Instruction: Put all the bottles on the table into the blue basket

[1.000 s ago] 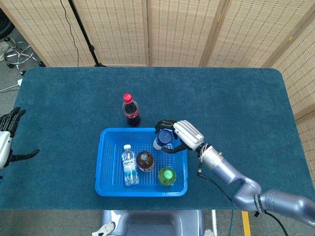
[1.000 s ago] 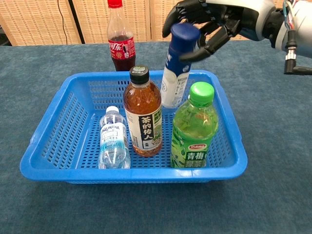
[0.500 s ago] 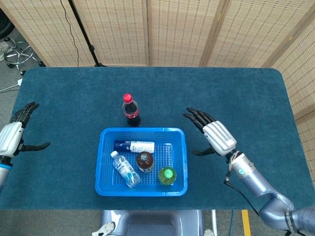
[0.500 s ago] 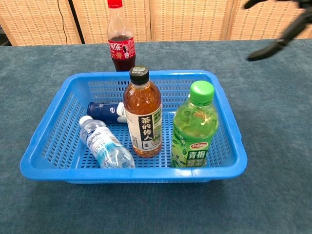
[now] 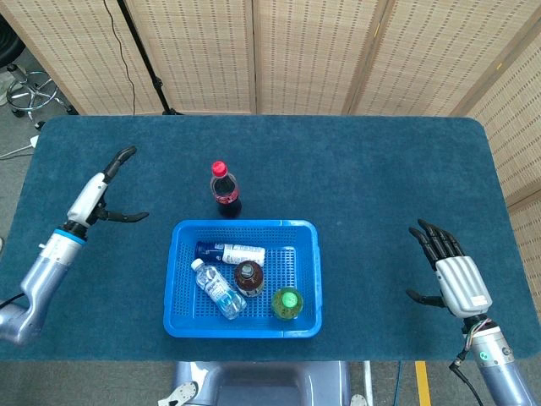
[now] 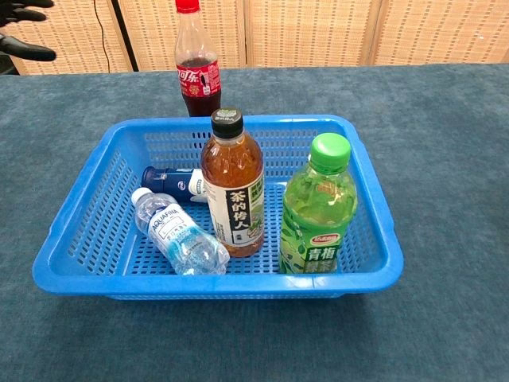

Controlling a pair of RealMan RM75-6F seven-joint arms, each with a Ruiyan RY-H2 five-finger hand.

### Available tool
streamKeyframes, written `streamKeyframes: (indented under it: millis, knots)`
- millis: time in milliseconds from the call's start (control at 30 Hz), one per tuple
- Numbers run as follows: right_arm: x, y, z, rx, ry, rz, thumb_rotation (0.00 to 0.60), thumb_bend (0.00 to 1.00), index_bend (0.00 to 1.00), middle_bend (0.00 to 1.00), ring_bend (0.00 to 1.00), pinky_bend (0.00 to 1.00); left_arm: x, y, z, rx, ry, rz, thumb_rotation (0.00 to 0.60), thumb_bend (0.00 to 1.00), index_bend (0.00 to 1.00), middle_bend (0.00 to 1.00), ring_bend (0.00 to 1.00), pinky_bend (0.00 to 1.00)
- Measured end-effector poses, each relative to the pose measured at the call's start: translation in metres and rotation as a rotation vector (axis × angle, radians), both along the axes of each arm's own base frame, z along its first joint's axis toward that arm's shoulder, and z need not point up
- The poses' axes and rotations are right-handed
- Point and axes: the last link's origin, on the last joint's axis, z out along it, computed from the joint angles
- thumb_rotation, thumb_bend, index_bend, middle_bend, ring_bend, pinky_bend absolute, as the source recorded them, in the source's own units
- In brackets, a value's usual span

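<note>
While the cola bottle stands upright on the worktop just behind the blue basket, we see four bottles inside it: the tea bottle and green bottle upright, the water bottle and blue-capped white bottle lying flat. Our left hand hangs spread and empty, well left of the basket; our right hand is spread, empty, far right
</note>
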Motion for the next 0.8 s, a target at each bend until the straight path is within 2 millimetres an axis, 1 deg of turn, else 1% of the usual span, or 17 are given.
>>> streamKeyframes:
  millis: [133,267,433,800]
  knots:
    - [-0.007,0.001,-0.001,-0.009,-0.003,-0.015,0.600,0.00,0.00,0.00,0.00,0.07,0.017,0.013,-0.026,-0.050,-0.047,-0.031,0.600,0.02,0.00,0.00,0.00,0.00]
    - [-0.013,0.000,-0.002,-0.001,-0.014,-0.028,0.600,0.00,0.00,0.00,0.00,0.07,0.031,0.022,-0.043,-0.090,-0.057,-0.048,0.600,0.01,0.00,0.00,0.00,0.00]
    - [-0.015,-0.004,0.000,0.001,-0.032,-0.031,0.600,0.00,0.01,0.00,0.00,0.07,0.043,0.033,-0.065,-0.135,-0.062,-0.032,0.600,0.01,0.00,0.00,0.00,0.00]
    - [-0.016,-0.007,0.006,-0.012,-0.060,-0.023,0.600,0.00,0.02,0.00,0.00,0.07,0.068,0.054,-0.102,-0.191,-0.109,0.018,0.600,0.01,0.00,0.00,0.00,0.00]
